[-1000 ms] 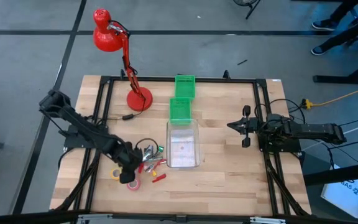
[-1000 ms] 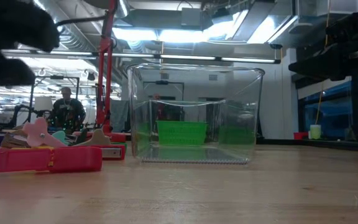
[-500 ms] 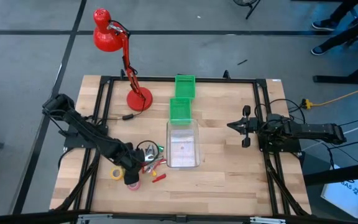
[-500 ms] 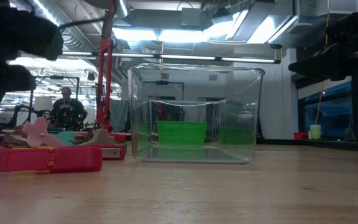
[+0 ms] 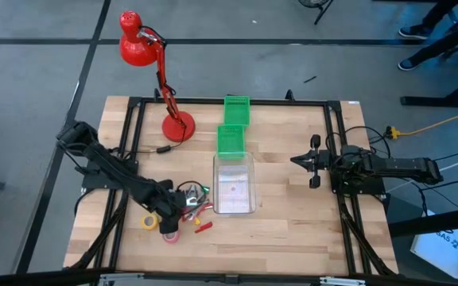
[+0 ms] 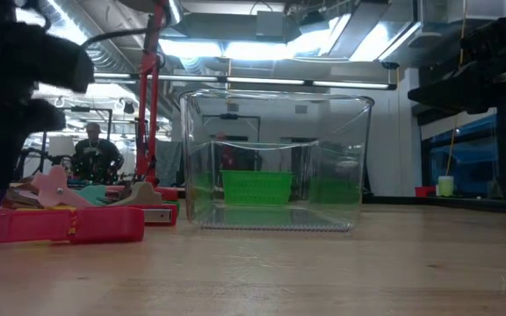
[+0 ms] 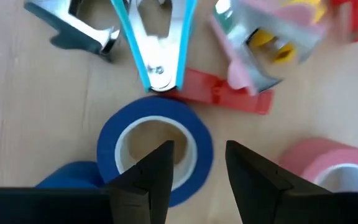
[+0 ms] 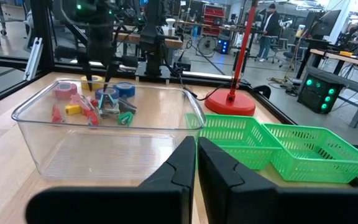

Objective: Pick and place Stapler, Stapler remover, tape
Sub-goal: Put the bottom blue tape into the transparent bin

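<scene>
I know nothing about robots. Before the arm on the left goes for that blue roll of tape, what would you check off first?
1. Left gripper open: ok.
2. Fingers straddling the wall of the blue ring-shaped tape roll: ok, by the wrist view.
3. Teal-handled metal staple remover clear of the roll: not ok, its tip meets the rim.
4. Clear plastic bin free to receive: ok, nothing in it.
5. Right gripper parked away: ok.
6. Pink tape roll outside the fingers: ok.
</scene>
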